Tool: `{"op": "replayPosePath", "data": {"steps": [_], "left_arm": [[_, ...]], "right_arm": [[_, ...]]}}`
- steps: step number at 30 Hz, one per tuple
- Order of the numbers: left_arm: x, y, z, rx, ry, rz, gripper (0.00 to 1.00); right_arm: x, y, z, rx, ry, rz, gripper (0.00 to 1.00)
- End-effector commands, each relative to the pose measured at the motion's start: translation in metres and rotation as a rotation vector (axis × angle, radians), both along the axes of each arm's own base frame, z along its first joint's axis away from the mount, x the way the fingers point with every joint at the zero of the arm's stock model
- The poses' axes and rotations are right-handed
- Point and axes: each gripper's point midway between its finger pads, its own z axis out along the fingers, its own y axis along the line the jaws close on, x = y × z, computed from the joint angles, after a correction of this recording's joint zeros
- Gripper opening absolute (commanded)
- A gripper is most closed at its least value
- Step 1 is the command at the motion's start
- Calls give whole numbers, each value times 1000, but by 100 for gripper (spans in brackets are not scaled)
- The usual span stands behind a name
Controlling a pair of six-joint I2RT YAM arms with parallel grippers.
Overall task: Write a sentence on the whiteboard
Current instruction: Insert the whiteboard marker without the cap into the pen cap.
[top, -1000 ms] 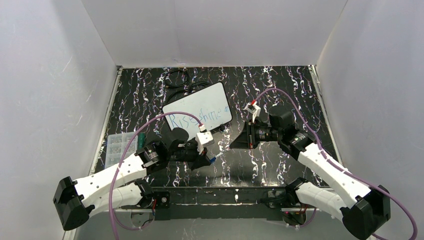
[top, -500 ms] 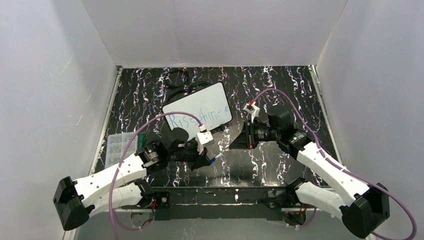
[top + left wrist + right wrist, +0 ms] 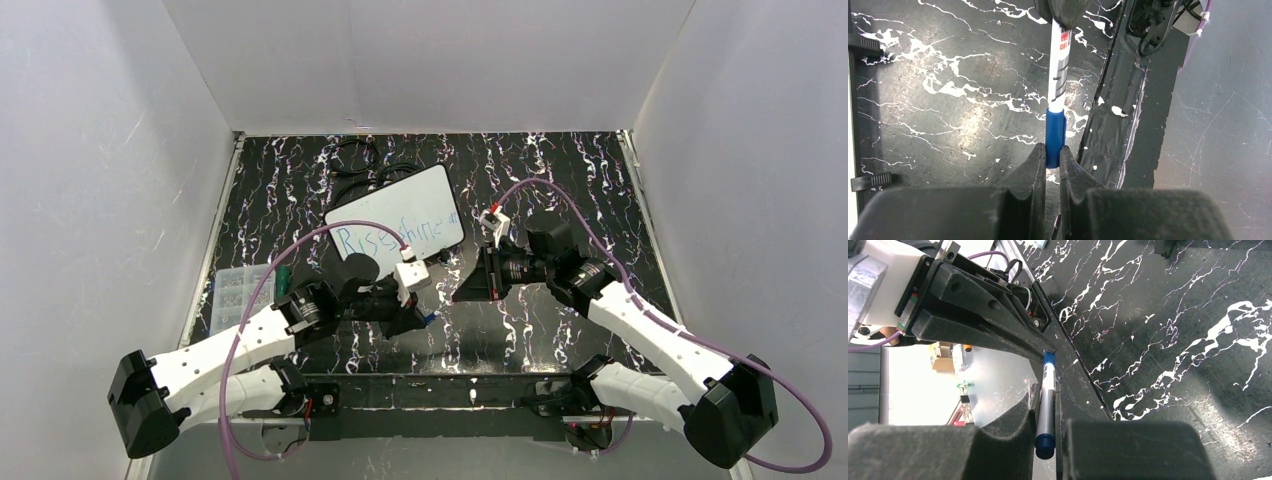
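The whiteboard [image 3: 395, 222] lies flat at the back centre of the black table, with the sentence [image 3: 390, 238] in blue lettering across it. In front of it, both grippers meet on one marker. My left gripper [image 3: 420, 318] is shut on the marker's blue cap [image 3: 1055, 137]. My right gripper [image 3: 460, 292] is shut on the white and grey marker body [image 3: 1045, 410]. In the left wrist view the body [image 3: 1058, 65] runs up from the cap into the right gripper [image 3: 1068, 10]. The cap sits flush against the body. In the right wrist view the cap [image 3: 1049, 358] is pinched by the left gripper's fingers [image 3: 998, 335].
A clear plastic box [image 3: 238, 290] and a small green object [image 3: 283, 275] sit at the left of the table. Black cables [image 3: 365, 165] lie behind the whiteboard. White walls enclose the table on three sides. The table's front edge [image 3: 1128, 125] runs close to the marker.
The right arm has shifted a little to the left, towards the left gripper, with the marker body. The left gripper has barely moved.
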Motion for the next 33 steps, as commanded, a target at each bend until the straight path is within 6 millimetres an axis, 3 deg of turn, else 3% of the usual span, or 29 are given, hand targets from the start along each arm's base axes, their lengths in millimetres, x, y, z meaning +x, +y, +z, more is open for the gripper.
{"op": "replayPosePath", "data": {"steps": [1,14,33], "left_arm": [[14,-16,31,-83,-66,17,0],[35,-46,48,-189,-166,76,0],[46,-52,72,-264,-255,101,0]], "right_arm": [[0,6,8,15,-64,32,1],[-8,11,-8,-66,-86,55,1],[-33,24,-48,-205,-58,149,1]]}}
